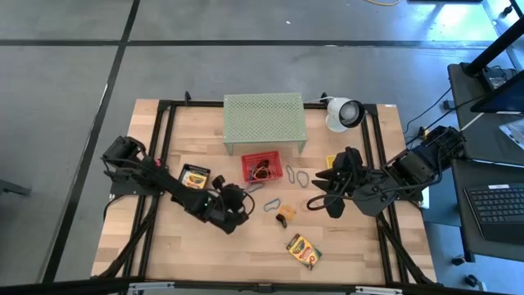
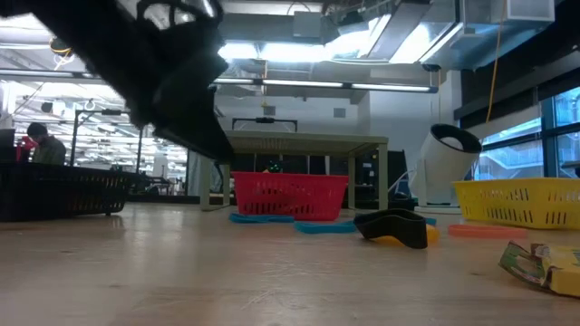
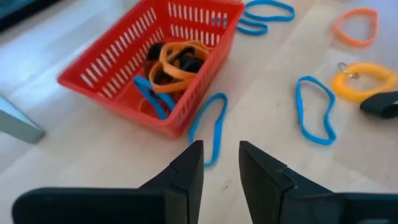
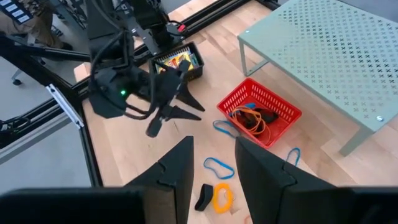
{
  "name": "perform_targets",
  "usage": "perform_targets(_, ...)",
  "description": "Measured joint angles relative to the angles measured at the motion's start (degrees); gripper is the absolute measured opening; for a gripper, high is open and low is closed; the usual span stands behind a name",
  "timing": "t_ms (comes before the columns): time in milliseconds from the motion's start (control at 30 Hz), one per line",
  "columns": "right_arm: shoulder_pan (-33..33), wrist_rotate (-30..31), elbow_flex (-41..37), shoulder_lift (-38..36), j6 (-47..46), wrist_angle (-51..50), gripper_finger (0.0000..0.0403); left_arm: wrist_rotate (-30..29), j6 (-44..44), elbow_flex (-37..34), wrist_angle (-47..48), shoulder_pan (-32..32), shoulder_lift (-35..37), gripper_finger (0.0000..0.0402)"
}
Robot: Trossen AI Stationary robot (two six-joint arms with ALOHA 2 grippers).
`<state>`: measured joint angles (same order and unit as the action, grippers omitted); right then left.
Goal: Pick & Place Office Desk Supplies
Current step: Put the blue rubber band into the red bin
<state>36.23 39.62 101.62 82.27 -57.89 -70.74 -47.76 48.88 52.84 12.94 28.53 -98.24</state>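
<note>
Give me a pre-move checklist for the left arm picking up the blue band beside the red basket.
1. Left gripper empty, fingers apart: ok.
2. Blue band lies flat on the table ahead of the fingers, outside the red basket: ok.
3. Basket upright, already holding bands: ok.
4. Right gripper raised, away from the band: ok.
5. Band touching the basket's wall: cannot tell.

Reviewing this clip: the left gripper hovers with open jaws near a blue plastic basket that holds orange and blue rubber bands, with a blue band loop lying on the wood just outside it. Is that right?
Not quite: the basket is red, not blue. The left wrist view shows a red slotted plastic basket holding orange and blue rubber bands. The rest holds: the left gripper hovers near it with jaws apart, and a blue rubber band loop lies on the wooden table just outside it.
</note>
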Motion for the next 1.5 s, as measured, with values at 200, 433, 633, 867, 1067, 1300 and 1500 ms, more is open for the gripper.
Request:
perform_targets(200,0.00,0.00,-0.02,0.00,-0.08,0.02,0.0119,2.75,-1.48,-5.28,-10.05,-0.96,0.00,0.0102)
perform_targets(433,0.00,-0.17,-0.02,-0.01,-0.87,0.02,0.0119,5.52,-1.52,-9.40,-14.76,-3.40,0.00,0.0107)
perform_targets(633,0.00,-0.17,-0.02,0.00,-1.54,0.02,0.0119,10.77,-4.09,-12.39,-24.07,-6.03,0.00,0.0138)
perform_targets(867,0.00,-0.17,-0.02,0.01,-2.13,0.02,0.0119,14.53,-7.99,-13.00,-24.97,-8.15,0.00,0.0182)
perform_targets(1067,0.00,-0.17,0.00,0.01,-3.19,0.04,0.0119,15.39,-9.17,-13.16,-25.59,-9.25,-0.72,0.0198)
perform_targets(1300,0.00,-0.17,-0.02,0.01,-3.19,0.04,0.0119,17.49,-9.70,-13.15,-29.57,-9.23,-4.60,0.0199)
perform_targets(1500,0.00,-0.17,-0.02,0.01,-3.19,0.04,0.0119,15.21,-6.94,-12.66,-31.58,-9.39,-6.79,0.0193)
